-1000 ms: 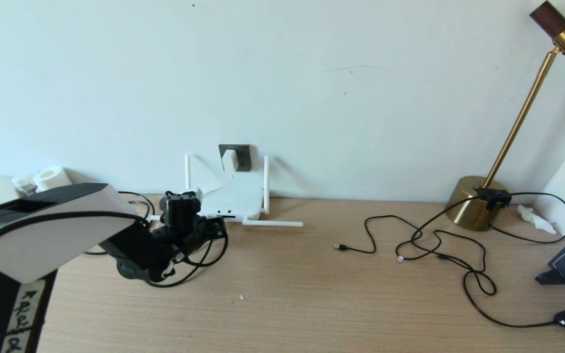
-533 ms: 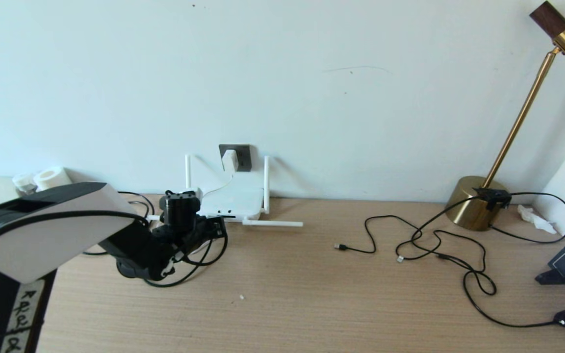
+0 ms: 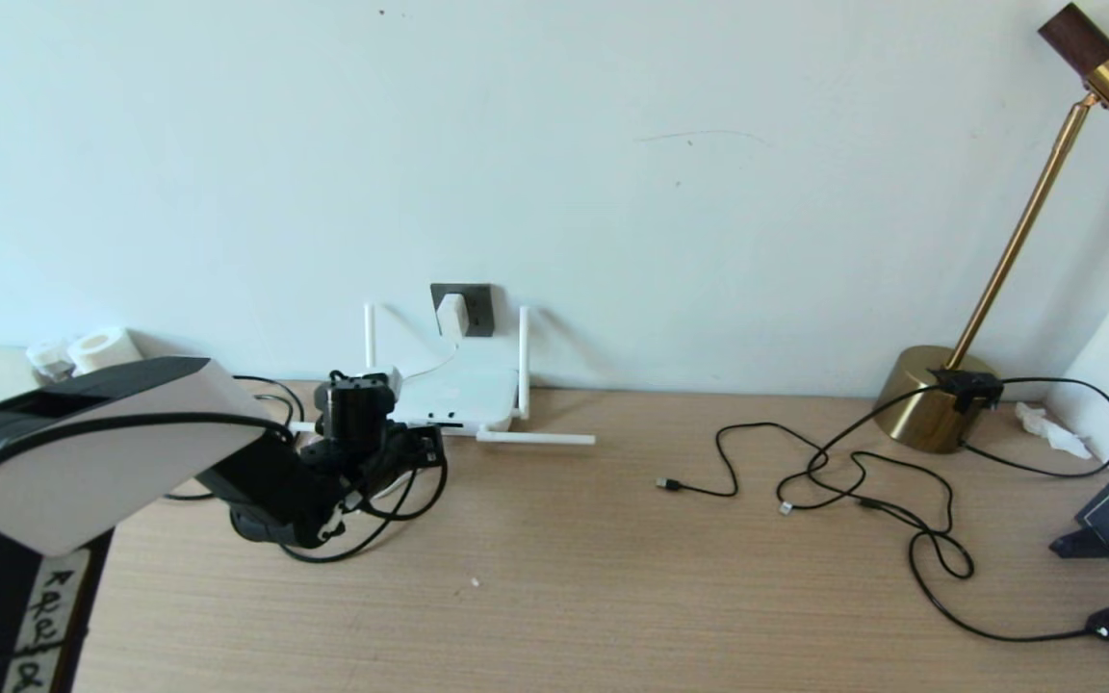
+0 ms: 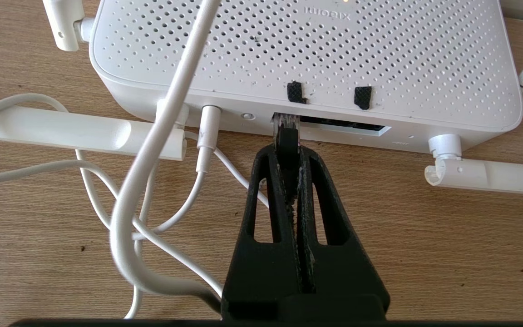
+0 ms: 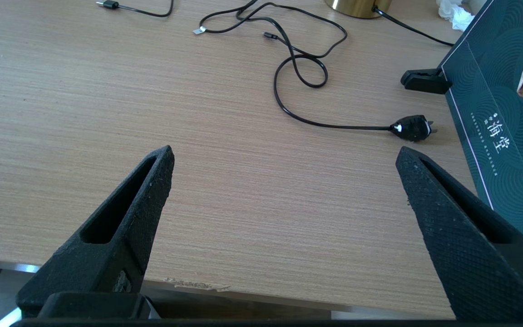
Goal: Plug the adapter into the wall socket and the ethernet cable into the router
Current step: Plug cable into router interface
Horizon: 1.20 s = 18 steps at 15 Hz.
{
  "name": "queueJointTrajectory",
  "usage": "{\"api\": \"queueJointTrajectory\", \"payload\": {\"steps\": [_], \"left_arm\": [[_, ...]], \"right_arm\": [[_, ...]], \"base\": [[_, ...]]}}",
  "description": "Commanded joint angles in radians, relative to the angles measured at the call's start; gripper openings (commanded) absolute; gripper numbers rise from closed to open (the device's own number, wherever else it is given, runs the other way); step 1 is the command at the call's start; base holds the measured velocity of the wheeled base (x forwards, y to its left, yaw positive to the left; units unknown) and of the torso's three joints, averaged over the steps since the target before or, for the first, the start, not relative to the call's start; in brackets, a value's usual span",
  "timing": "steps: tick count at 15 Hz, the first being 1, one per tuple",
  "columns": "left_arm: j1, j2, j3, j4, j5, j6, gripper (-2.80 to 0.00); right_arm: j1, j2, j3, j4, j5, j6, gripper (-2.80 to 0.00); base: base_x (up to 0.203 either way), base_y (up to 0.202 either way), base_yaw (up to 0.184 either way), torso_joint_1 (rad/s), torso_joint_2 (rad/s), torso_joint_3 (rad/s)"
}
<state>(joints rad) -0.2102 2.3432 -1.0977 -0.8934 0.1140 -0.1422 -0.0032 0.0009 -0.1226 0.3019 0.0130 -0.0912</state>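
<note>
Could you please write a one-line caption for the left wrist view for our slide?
Left pincer, shut on the ethernet cable, holds its clear plug at the router's port slot.

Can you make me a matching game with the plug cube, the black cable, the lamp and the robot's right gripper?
Things:
1. adapter
2. ethernet cable
3. lamp
4. right gripper

Places or states:
A. open above bare table
B. in the wall socket
C. far right, by the wall
D. pinched by the left gripper at the router

Pairs: 1-B, 2-D, 3-C, 4-A
</note>
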Motion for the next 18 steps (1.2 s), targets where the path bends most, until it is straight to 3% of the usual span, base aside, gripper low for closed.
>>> {"api": "queueJointTrajectory", "payload": {"steps": [1, 18], "left_arm": [[0.000, 0.004, -0.005, -0.007, 0.001, 0.003, -2.80], [-0.001, 0.016, -0.053, 0.036, 0.002, 0.004, -2.80]], "right_arm": [[0.000, 0.001, 0.000, 0.002, 0.001, -0.001, 0.00], [0.000, 0.001, 0.000, 0.002, 0.001, -0.001, 0.00]], "base": [[0.000, 0.000, 0.000, 0.000, 0.00, 0.000], [0.000, 0.000, 0.000, 0.000, 0.00, 0.000]]}}
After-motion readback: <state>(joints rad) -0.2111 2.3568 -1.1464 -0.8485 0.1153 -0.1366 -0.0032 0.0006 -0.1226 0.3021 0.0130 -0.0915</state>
